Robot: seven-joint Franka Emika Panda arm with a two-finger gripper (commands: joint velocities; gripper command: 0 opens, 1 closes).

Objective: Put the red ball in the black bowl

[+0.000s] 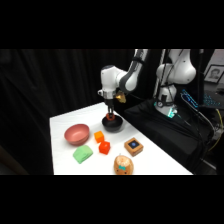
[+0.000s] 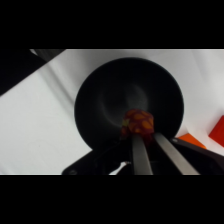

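gripper [image 2: 143,137] clamped on red ball [image 2: 137,122], above black bowl [image 2: 107,95]

Side view: red ball [image 1: 109,116] only tiny red spot under gripper [image 1: 109,115], mostly hidden by fingers. Front of black bowl [image 1: 113,125] shows, back part hidden behind gripper. Arm's upper part cut off by picture top.
Wrist view: gripper [image 2: 141,134] linkage cut off at bottom edge. Lower side of ball [image 2: 137,123] hidden by fingers. Red cube [image 2: 220,131] cut off at right edge. Bowl [image 2: 105,100] bottom rim hidden behind linkage.
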